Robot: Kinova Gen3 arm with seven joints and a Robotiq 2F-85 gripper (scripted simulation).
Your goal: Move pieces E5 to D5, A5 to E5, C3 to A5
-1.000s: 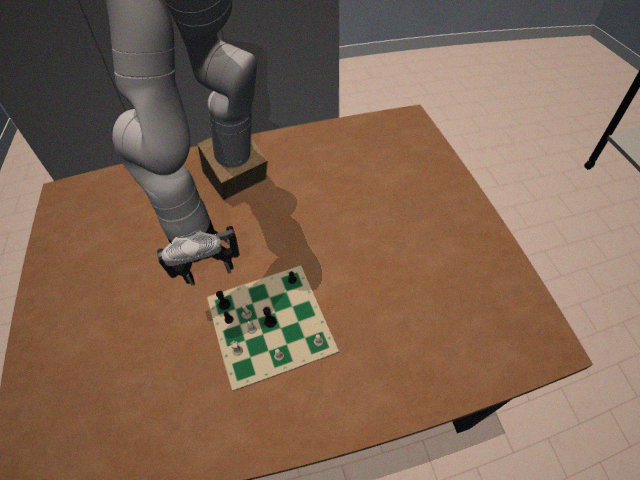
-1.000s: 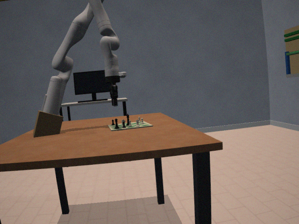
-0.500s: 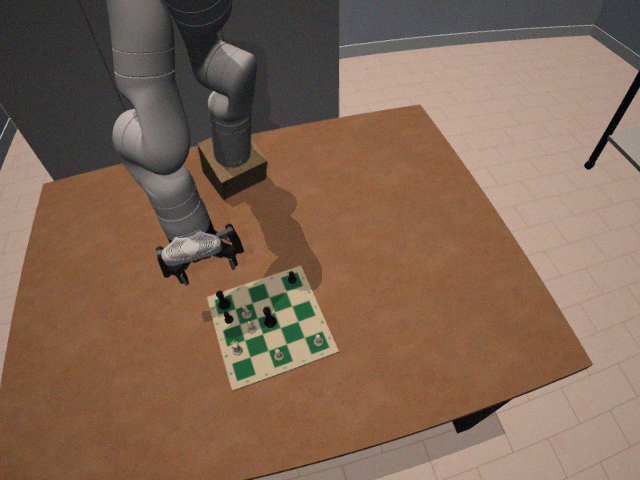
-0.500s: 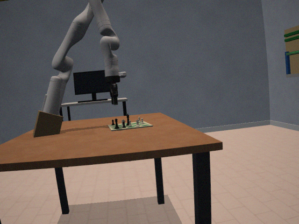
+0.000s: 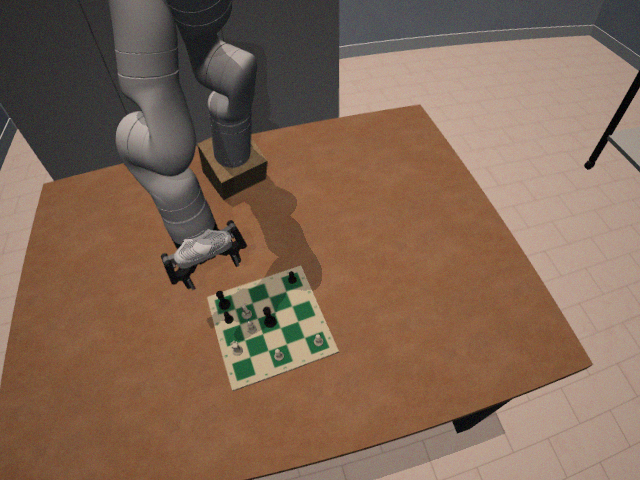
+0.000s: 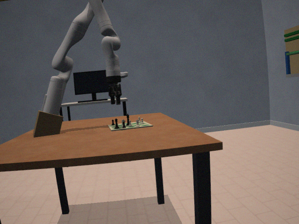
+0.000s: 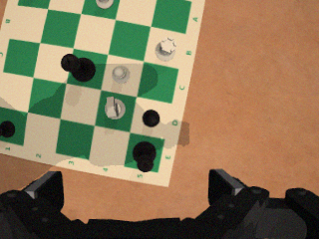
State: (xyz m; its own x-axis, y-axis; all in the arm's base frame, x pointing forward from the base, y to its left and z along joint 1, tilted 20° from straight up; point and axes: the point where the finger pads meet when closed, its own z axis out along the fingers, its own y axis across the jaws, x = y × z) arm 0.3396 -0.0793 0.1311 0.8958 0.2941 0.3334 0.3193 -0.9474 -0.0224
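The small green-and-cream chessboard (image 5: 273, 328) lies on the brown table, and also shows in the wrist view (image 7: 94, 70). My gripper (image 5: 211, 272) (image 6: 115, 100) is open and empty. It hangs well above the table, just outside the board's corner nearest the arm. In that corner square stands a tall black piece (image 7: 144, 154), upright, with a black pawn (image 7: 151, 119) one square further in. Two white pieces (image 7: 115, 107) (image 7: 120, 74) stand near the board's middle, beside another tall black piece (image 7: 80, 67). The edge letters are readable in the wrist view.
A black pawn (image 7: 7, 129) sits at the left edge. The arm's base block (image 5: 232, 167) stands behind the board. A monitor (image 6: 90, 83) stands on a desk beyond the table.
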